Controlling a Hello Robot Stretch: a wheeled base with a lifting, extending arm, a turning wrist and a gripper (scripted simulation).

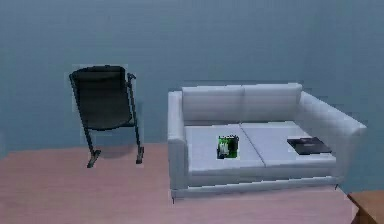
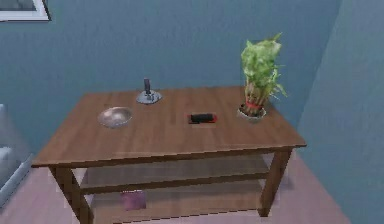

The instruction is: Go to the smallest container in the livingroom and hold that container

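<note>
**Search step: likely container located on table, approach not yet made**

Step in hand: I am locating the smallest container, and the hold is not begun. I cannot tell the state of my pincer from these pictures.

Arm side view: a wooden table (image 2: 180, 140) bears a shallow grey bowl (image 2: 115, 116) near its left end. A small upright piece on a round base (image 2: 148, 96) stands just behind the bowl, a dark flat item (image 2: 202, 118) lies mid-table, and a potted plant (image 2: 256, 75) stands at the right end. I judge the bowl the likeliest target (the plant's pot is the rival).

Forward view: a white sofa (image 1: 262, 105) carries a small green-and-dark object (image 1: 229, 146) on its seat. This object is too small to identify as a container or not. A dark chair (image 1: 103, 98) stands beside the sofa.

Next move, in my judgement: weigh the bowl against the green object. Then shift the base forward to bring the arm's line onto the bowl.
</note>
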